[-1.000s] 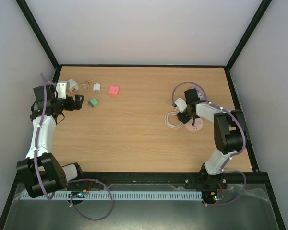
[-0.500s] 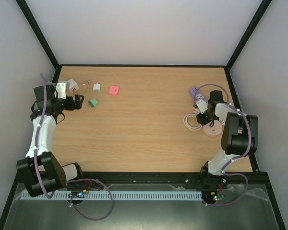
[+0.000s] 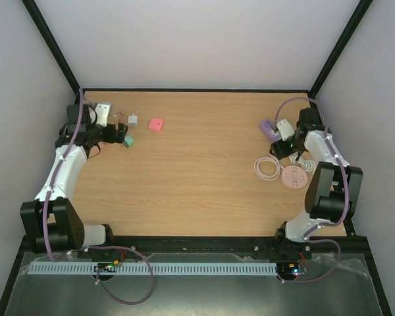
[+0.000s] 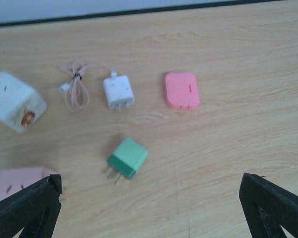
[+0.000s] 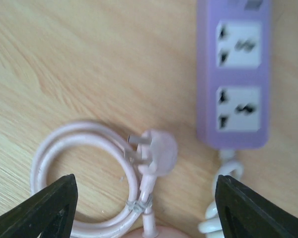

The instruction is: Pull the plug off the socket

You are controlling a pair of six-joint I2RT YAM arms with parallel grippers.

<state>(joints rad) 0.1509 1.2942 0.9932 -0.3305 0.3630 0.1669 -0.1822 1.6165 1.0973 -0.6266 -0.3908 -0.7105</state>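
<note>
Overhead, I am seeing the right gripper [image 3: 281, 146] hovering with its fingers spread and nothing between them. The socket [image 3: 294, 178], a pale pink disc, is lying just behind that gripper, toward its arm's base, with its coiled cable [image 3: 268, 168] beside it. The lilac power strip [image 3: 270, 127] is lying just ahead of the fingers. The left gripper [image 3: 115, 136] is sitting well apart from all of this, so I am judging the right arm the nearer one for the pull.

Through the left wrist camera, I am watching that gripper standing wide and empty. A green adapter [image 4: 128, 157] is lying just ahead of it, and a white charger [image 4: 118, 91] farther ahead. No part of the socket is showing here.

Through the right wrist camera, the plug [image 5: 159, 151] is lying between the spread fingers. Its bare prongs are pointing away from the strip, and its stem is running back toward the gripper. The strip is lying ahead, apart from the plug. The socket is being cut off at the bottom edge, so I cannot tell whether anything is seated in it.
</note>
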